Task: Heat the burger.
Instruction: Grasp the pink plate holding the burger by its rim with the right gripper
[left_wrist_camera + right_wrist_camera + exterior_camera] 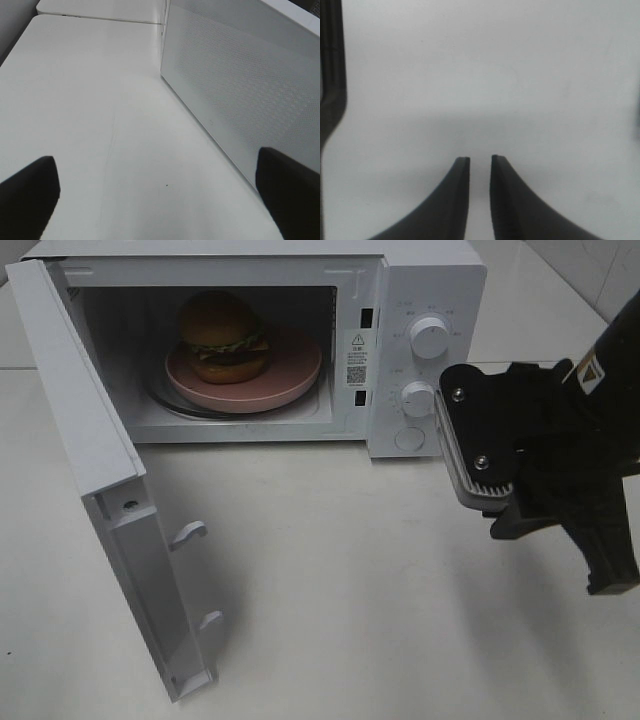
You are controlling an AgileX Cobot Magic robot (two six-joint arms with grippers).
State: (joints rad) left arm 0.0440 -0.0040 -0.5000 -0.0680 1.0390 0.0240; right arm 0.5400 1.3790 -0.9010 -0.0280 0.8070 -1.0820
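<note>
The burger sits on a pink plate inside the white microwave. The microwave's door is swung wide open to the left. My right gripper hovers in front of the microwave's control panel, near the lower knob. In the right wrist view my right gripper has its fingertips a narrow gap apart with nothing between them. My left gripper is open and empty over the bare table beside the microwave's perforated door; it is out of the exterior view.
The panel carries an upper knob and a round button. The open door juts out toward the table's front left. White tabletop spreads in front of the microwave. A table seam runs behind the left arm.
</note>
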